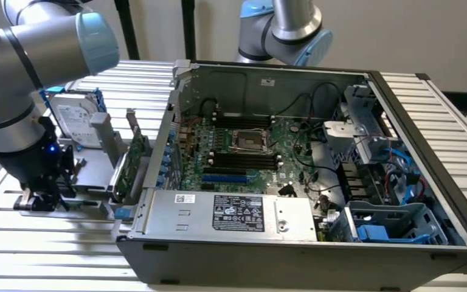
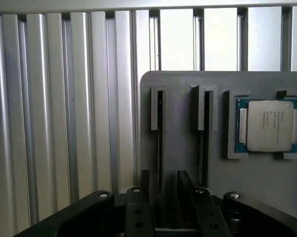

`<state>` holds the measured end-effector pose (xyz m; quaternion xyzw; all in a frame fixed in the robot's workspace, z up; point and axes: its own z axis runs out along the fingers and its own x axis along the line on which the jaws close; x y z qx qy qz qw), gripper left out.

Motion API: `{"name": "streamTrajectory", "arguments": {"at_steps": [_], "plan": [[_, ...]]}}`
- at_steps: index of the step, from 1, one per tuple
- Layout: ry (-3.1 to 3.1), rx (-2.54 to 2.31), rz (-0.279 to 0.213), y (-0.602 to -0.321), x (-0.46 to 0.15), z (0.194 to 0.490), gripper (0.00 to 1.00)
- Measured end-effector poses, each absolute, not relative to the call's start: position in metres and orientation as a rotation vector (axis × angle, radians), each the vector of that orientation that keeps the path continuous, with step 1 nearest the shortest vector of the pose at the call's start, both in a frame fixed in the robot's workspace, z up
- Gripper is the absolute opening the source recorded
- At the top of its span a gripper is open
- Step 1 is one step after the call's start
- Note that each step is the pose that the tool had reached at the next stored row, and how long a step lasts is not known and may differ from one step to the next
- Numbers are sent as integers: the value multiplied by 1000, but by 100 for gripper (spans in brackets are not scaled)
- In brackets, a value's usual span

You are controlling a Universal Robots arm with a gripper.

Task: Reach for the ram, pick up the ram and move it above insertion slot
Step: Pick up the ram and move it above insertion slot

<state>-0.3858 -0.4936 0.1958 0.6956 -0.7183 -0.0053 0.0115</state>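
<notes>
Ram (image 2: 160,143) edge-on inside spread gripper (image 2: 163,175), gaps both sides

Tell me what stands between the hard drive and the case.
In the exterior view, a grey upright block and a green card with a metal bracket, standing on edge, lie between the hard drive and the case.

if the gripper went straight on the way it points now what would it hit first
Probably the grey holder: the open gripper points down at it, fingers either side of a narrow slot. The dark line in it may be the ram on edge.
</notes>
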Motion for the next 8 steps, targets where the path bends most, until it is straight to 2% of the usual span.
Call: {"name": "streamTrajectory", "arguments": {"at_steps": [8], "plan": [[-2230,2176,-19,-494,-384,195,36]]}}
